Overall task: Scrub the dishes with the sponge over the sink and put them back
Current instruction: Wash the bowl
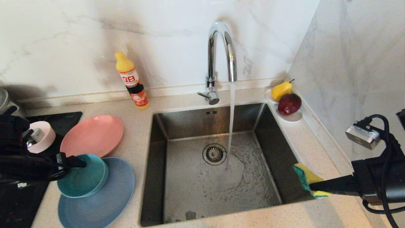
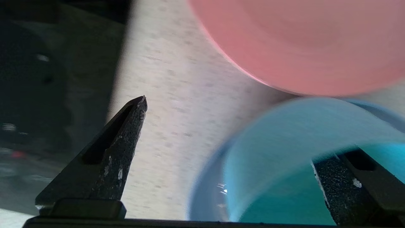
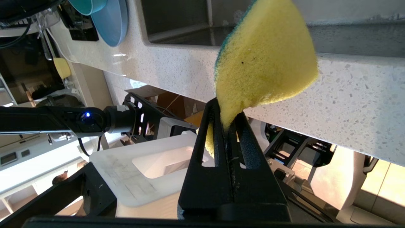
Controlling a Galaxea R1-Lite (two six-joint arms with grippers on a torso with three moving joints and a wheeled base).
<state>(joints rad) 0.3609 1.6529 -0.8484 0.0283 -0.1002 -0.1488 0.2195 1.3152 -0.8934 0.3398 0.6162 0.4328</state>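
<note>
We see the left gripper [image 2: 234,158] spread wide, one finger [image 2: 345,190] inside the teal bowl [image 1: 83,176], the other outside its rim (bowl sits on the light blue plate [image 1: 104,202]). The right gripper [image 3: 228,125] pinches the sponge [image 3: 265,60] by the sink [image 1: 177,190] edge.

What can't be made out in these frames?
- Pale pink bowl: head view, partly hidden by the left arm.
- Left hand: head view hides its fingertips at the teal bowl; contact unclear.
- Teal bowl rim: left wrist view, blurred.
- Steel pot: head view, cut off by the edge.
</note>
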